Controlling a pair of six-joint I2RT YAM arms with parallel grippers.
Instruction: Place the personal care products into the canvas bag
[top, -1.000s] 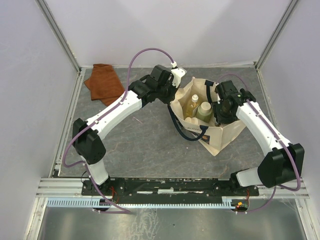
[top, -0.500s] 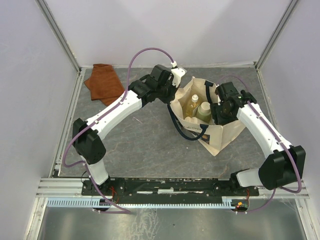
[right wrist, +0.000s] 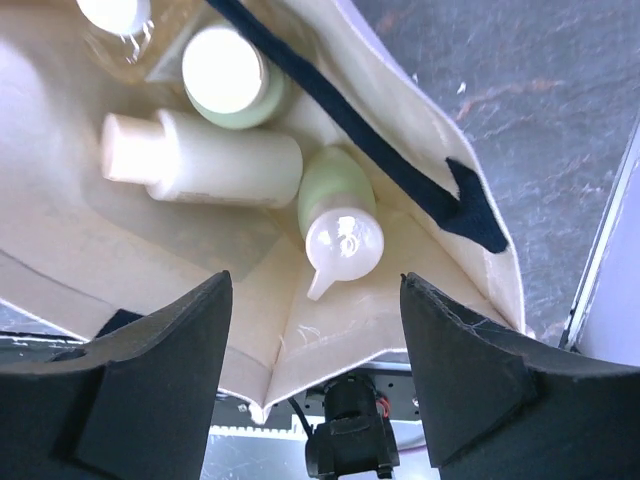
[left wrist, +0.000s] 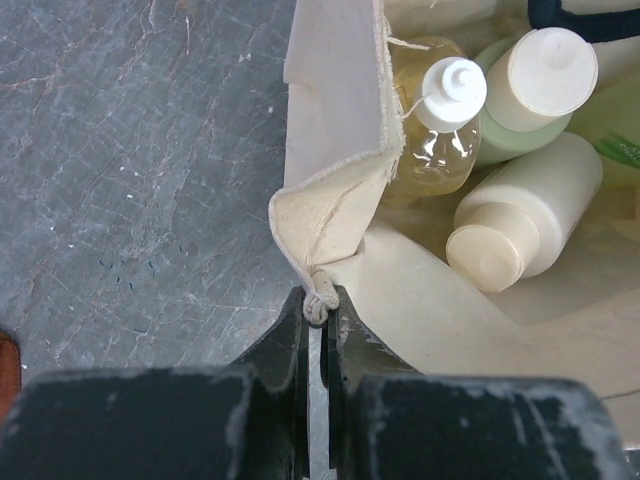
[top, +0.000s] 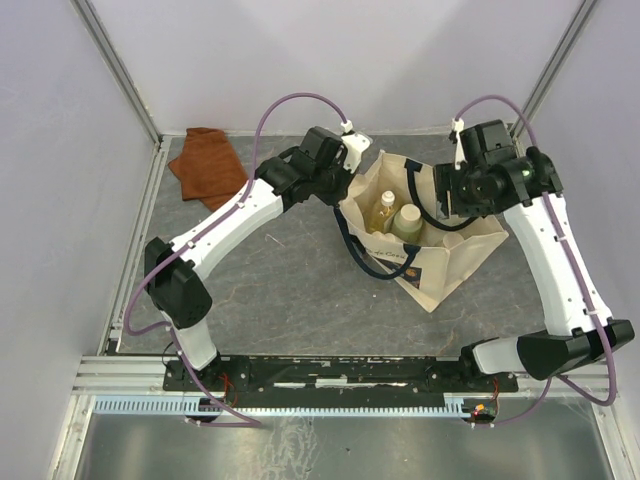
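All four personal care products lie inside the canvas bag (top: 445, 272), so the main part of the task looks finished to me. In the left wrist view the clear amber bottle (left wrist: 430, 150) stands close to the rim. The pale green bottle with the round cream cap (left wrist: 505, 140) is just beside it, and the cream-white bottle (left wrist: 530, 215) lies on its side, touching both. The fourth one, pale green with a spout cap (right wrist: 335, 200), shows fully only in the right wrist view. It leans in the corner of the bag under the navy handle (right wrist: 400, 160).

The left gripper (left wrist: 318, 300) is closed on the corner of the bag's rim and pinches the cloth edge between its fingers, which keeps the mouth wide. The right gripper (right wrist: 312, 290) hangs above the opening with its fingers spread wide and nothing between them.

On the table (top: 270, 290) I see no bottle outside the bag, only the rust-brown cloth (top: 208, 163) in the far left corner. The arms may hide a small area, though. I think what is left is to let go of the rim and take both arms away
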